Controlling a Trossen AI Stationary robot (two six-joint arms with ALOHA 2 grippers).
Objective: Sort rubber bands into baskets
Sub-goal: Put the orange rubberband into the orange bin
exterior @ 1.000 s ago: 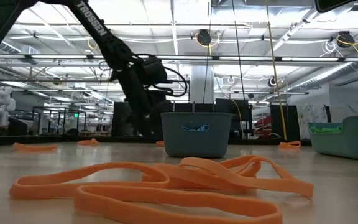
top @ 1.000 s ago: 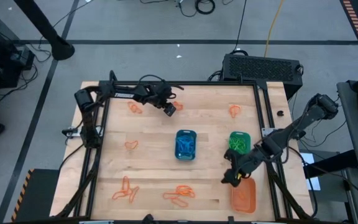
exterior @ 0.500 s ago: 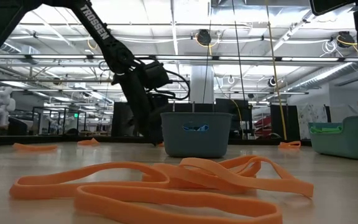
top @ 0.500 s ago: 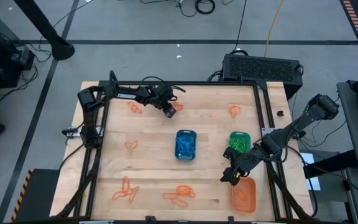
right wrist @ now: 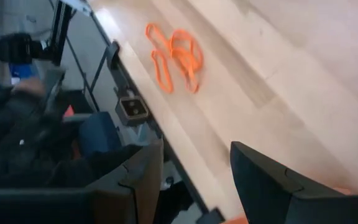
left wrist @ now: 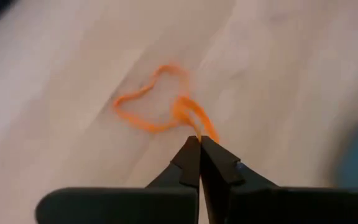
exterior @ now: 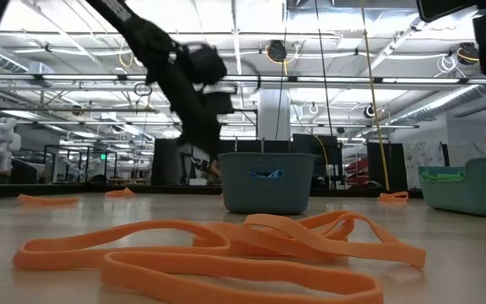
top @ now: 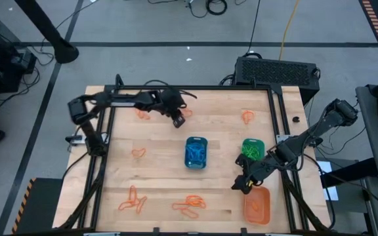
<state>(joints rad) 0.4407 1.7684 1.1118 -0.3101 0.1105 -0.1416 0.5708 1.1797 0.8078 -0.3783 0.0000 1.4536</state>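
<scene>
Jaws: the left gripper (left wrist: 199, 142) is clenched, its two dark fingers pressed together on a strand of an orange rubber band (left wrist: 160, 102) that is being lifted off the wooden table (top: 156, 170). The right gripper (right wrist: 191, 171) is partly open, with nothing seen between its fingers.

Held band: found in the upper middle of the high view, under the left gripper (top: 178, 119), above the blue basket (top: 196, 152).

Baskets: the blue basket is placed at the centre of the table; the green basket (top: 252, 149) is set to its right; the orange basket (top: 257, 205) is set at the lower right, just beside the right gripper (top: 241, 186). Bands are seen inside each basket.

Loose orange bands, high view: one at upper left (top: 142, 113), one at upper right (top: 247, 117), one at middle left (top: 138, 153), a cluster at lower left (top: 131, 200), a cluster at lower centre (top: 189, 204). The lower-centre cluster is seen large in the foreground of the low view (exterior: 226, 253).

Surroundings: a black frame (top: 107, 118) is fitted along the table edges; a black case (top: 275, 71) is placed on the floor beyond the upper right corner.
</scene>
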